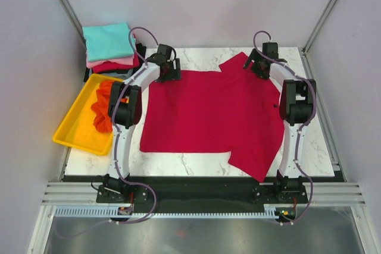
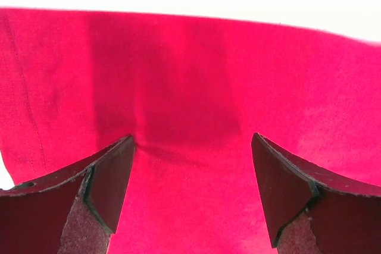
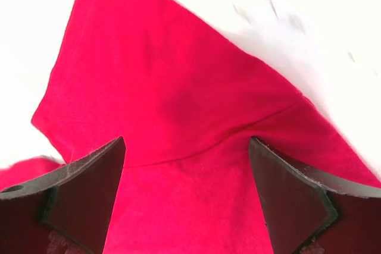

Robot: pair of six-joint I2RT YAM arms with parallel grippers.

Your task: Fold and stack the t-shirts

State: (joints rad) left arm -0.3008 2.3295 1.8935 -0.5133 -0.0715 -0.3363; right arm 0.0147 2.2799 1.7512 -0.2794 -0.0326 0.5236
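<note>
A crimson red t-shirt (image 1: 211, 114) lies spread flat across the marble table, one sleeve at the far right and one hanging near the front edge. My left gripper (image 1: 168, 69) stands open over the shirt's far left corner, cloth (image 2: 190, 117) lying flat between its fingers (image 2: 110, 176). My right gripper (image 1: 259, 63) is open above the far right sleeve (image 3: 172, 99), its fingers (image 3: 286, 194) on either side of the sleeve seam. A folded stack of t-shirts (image 1: 110, 49), teal on top, then pink and red, sits at the far left. An orange t-shirt (image 1: 104, 108) lies crumpled in the tray.
The yellow plastic tray (image 1: 74, 132) sits at the table's left side beside the left arm. Grey enclosure walls close in left, right and behind. The table's dark front edge (image 1: 196, 179) runs just past the arm bases.
</note>
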